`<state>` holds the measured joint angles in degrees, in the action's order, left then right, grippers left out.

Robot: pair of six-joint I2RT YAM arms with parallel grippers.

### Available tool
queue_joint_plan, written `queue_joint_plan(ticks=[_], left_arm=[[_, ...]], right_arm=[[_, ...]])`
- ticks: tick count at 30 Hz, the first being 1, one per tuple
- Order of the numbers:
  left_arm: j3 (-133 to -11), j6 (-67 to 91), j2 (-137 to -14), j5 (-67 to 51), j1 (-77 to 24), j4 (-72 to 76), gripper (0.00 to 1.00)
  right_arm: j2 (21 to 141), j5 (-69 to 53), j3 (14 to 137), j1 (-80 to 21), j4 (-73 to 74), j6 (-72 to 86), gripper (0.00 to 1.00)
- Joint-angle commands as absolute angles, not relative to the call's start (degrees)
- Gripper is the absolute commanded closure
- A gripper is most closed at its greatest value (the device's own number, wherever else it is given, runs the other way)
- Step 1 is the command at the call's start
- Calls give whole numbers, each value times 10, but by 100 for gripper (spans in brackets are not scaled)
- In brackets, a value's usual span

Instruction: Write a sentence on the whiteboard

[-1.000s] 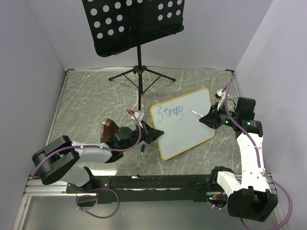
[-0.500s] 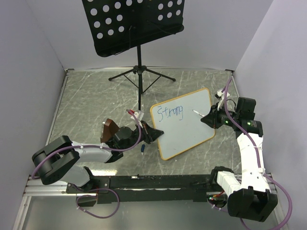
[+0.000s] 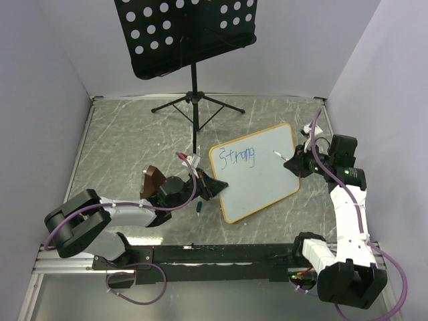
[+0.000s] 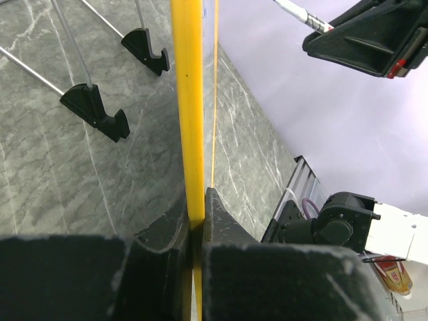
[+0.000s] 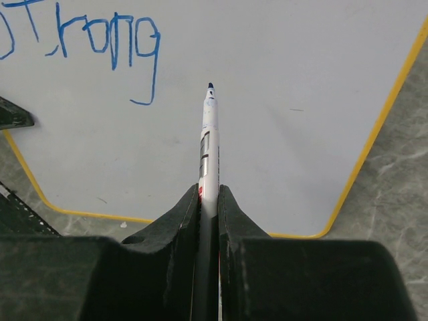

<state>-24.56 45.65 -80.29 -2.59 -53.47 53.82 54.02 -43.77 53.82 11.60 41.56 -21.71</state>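
Note:
The whiteboard (image 3: 257,175), white with a thin orange frame, lies tilted at mid-table. One blue handwritten word of the sentence, "Strong" (image 3: 239,158), is on its upper left part and also shows in the right wrist view (image 5: 100,33). My left gripper (image 3: 215,188) is shut on the board's near-left edge; the yellow frame (image 4: 188,100) runs up between its jaws (image 4: 196,221). My right gripper (image 3: 294,164) is shut on a white marker (image 5: 208,134). The marker's tip points at blank board just right of the word; I cannot tell if it touches.
A black perforated music stand (image 3: 184,33) rises at the back, its tripod legs (image 3: 194,103) spread on the grey marbled table; two feet (image 4: 100,114) show behind the board. A small blue cap (image 3: 199,208) lies by the left gripper. Walls close in left, right and back.
My right gripper and the marker have shifted slightly to the right over the board. The left gripper and the board have not moved.

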Motion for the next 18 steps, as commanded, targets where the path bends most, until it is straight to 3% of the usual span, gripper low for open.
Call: queue_joint_plan(ticks=[1,18], left_arm=[[-269,446,-799,-48,-532,595,99],[-268,445,-802,-60,-532,599,99]], right_arm=[[553,-415,526,92,368,-207,100],[622,-381,555,10,294,-160,100]])
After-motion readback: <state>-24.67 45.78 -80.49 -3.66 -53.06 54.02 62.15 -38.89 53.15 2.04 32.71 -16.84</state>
